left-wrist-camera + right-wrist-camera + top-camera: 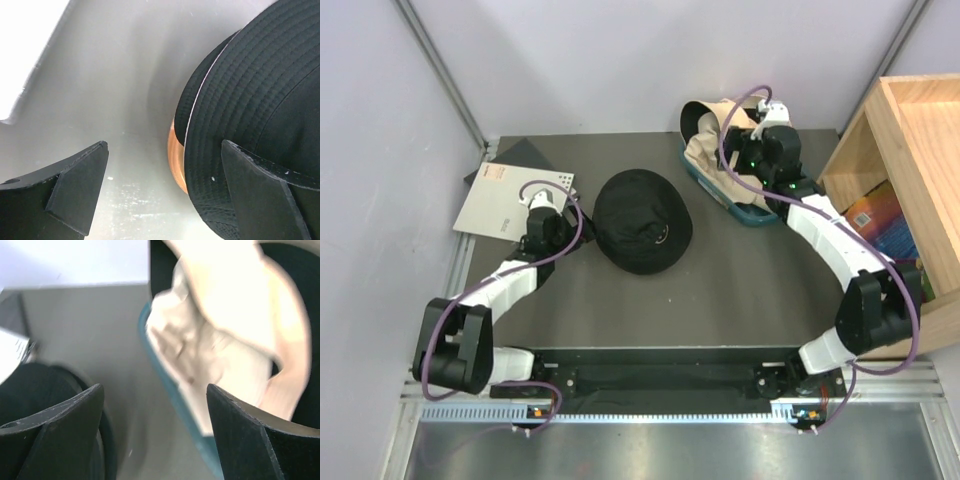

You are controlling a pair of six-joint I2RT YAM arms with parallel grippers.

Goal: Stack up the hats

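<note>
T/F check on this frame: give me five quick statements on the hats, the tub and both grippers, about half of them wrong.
1. The black hat lies mid-table, outside the tub. True.
2. The left gripper is shut on the black hat's brim. False: its jaws stand open beside the hat.
3. A beige hat lies in the tub. True.
4. The right gripper hangs over the black hat. False: it is at the tub, above the tub's rim and the beige hat, with its jaws open.
5. The tub stands at the table's left edge. False: it is at the far right.
</note>
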